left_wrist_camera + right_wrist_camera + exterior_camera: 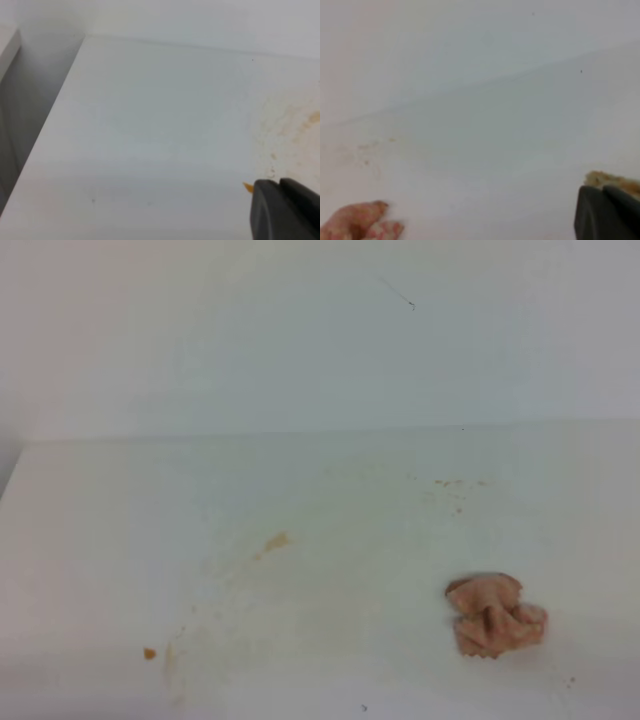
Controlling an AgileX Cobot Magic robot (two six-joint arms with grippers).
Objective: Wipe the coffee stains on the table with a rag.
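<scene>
Dark gripper parts fill the lower right corner of both wrist views. On the left wrist view, the left gripper shows as a black block with a seam between 2 parts; whether it is open or closed cannot be told from what is in frame, and nothing is visibly held. A small orange speck sits on the table just at its upper left edge. On the right wrist view, the right gripper shows only as a dark block, whether open or closed cannot be told, with a tan crumbly patch just above its top edge; what that patch is cannot be told.

Neither arm appears in the high view. Lying loose on the table there, the rag is a crumpled pink wad with brownish patches, at the lower right, with no gripper on it. Its edge also shows at the bottom left of the right wrist view.

Coffee stains are scattered and faint: a small tan smear near the middle, 1 orange-brown speck at the lower left with a pale streak beside it, and tiny specks at the upper right, well apart from the rag. The left wrist view shows a hazy tan smear along its right side.
</scene>
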